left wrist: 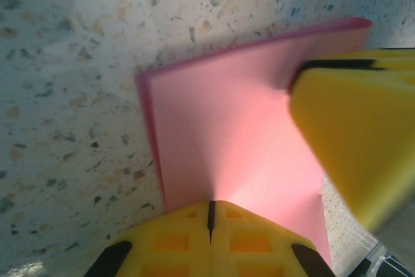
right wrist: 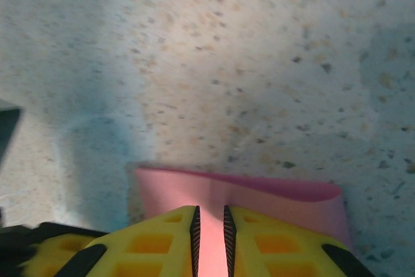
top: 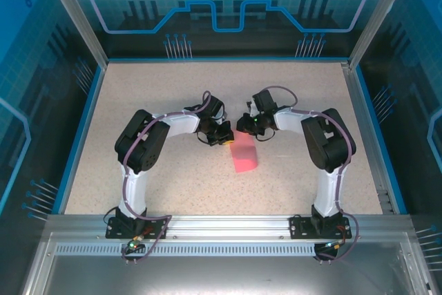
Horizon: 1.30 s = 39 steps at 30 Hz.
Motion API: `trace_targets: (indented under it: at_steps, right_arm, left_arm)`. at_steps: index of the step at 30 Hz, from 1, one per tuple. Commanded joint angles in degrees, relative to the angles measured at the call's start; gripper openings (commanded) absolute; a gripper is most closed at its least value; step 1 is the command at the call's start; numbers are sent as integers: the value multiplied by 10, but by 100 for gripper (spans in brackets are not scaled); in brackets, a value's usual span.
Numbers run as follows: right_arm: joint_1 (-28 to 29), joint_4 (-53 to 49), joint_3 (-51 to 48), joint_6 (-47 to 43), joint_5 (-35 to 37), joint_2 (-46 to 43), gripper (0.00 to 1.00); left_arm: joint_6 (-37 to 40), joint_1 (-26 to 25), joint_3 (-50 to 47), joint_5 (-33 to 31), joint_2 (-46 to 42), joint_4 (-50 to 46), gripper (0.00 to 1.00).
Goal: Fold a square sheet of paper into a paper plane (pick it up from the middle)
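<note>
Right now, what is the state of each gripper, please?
Left gripper: closed on the folded pink sheet of paper.
Right gripper: part open over the same sheet, at another edge.

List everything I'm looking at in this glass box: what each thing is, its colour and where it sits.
sheet of paper: one, pink-red, folded double, mid-table, its far end at the two grippers.
table: one, speckled beige, under everything.
walls: three sides, blue patterned panels, at the far, left and right edges.
metal rail: one, silver, along the near edge, carrying the arm bases.
left arm: one, black and white, bent inward toward the paper.
right arm: one, black and white, bent inward likewise.
left gripper: one, yellow fingers, shut on the paper's edge.
right gripper: one, yellow fingers, part open at the paper's edge.
</note>
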Motion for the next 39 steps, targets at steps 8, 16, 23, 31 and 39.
trace_targets:
  at_steps: [8, 16, 23, 31, 39]
  right_arm:
    - [-76, -7, 16, 10, 31, 15, 20]
    - [-62, -49, -10, -14, 18, -105, 21]
    - [-16, -95, -89, -22, -48, -168, 19]
    - [-3, -128, -126, -43, -94, -155, 18]
    - [-2, -133, -145, -63, -98, -127, 17]
  left_arm:
    - [2, -5, -44, -54, 54, -93, 3]
    - [3, -5, -40, -55, 53, -92, 3]
    - [4, -5, -37, -55, 54, -90, 3]
    - [0, -5, -39, -56, 55, -87, 3]
    - [-2, -5, -41, -59, 56, -86, 3]
